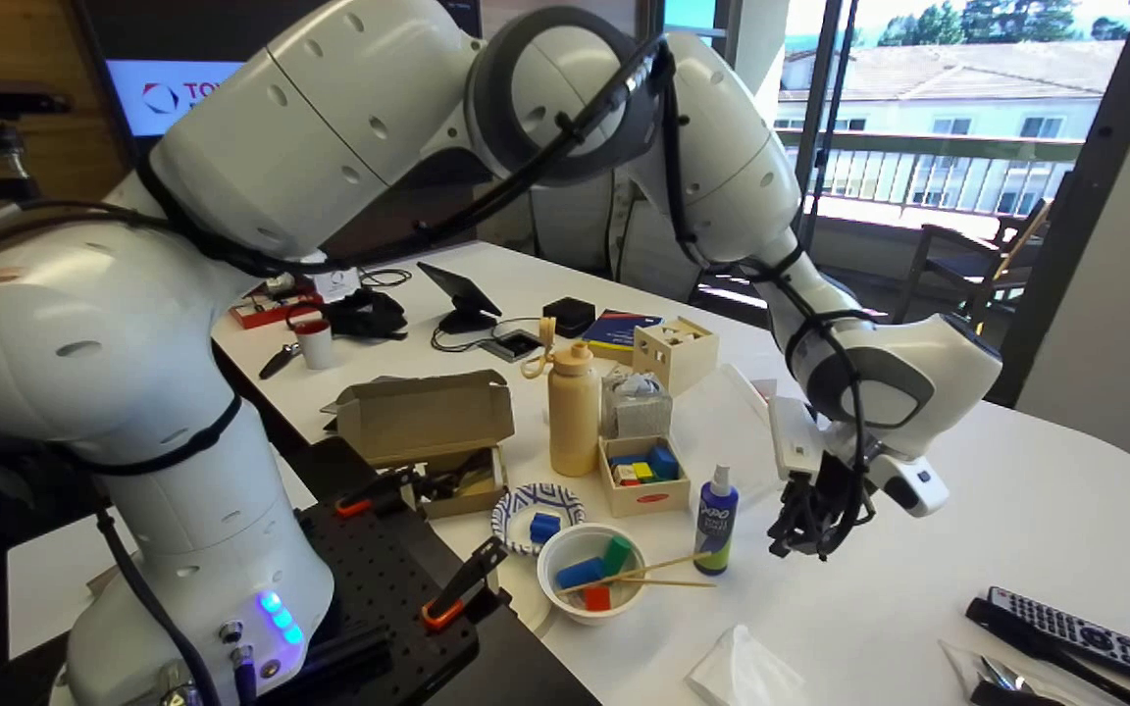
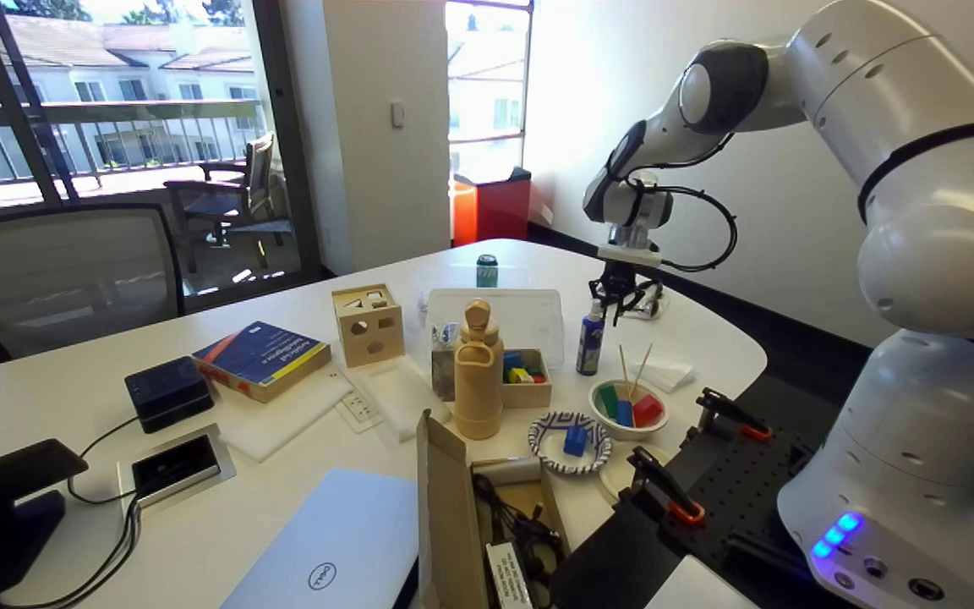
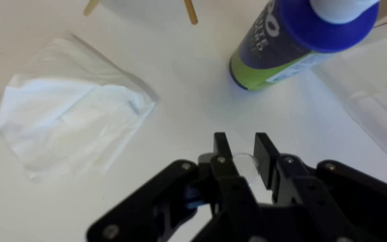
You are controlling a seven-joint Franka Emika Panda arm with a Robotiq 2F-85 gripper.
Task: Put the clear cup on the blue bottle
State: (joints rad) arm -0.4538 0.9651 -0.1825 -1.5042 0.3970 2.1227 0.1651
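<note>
The blue bottle (image 1: 717, 529) is a small dark-blue spray bottle with a green base and a white top. It stands upright on the table in both exterior views (image 2: 590, 345) and fills the upper right of the wrist view (image 3: 281, 43). My gripper (image 1: 800, 547) is above the table, beside the bottle and apart from it in an exterior view. In the wrist view its fingers (image 3: 244, 151) are partly closed on the clear cup (image 3: 246, 165), a small round transparent piece that touches both pads. The cup cannot be made out in the exterior views.
A white bowl (image 1: 547, 579) with blocks and two sticks stands near the bottle. A crumpled white tissue (image 3: 76, 114) lies close by. A wooden box (image 1: 648, 500) of blocks, a tall tan bottle (image 1: 575, 412), a patterned plate (image 1: 511, 500) and a clear plastic tray (image 2: 556, 309) stand behind.
</note>
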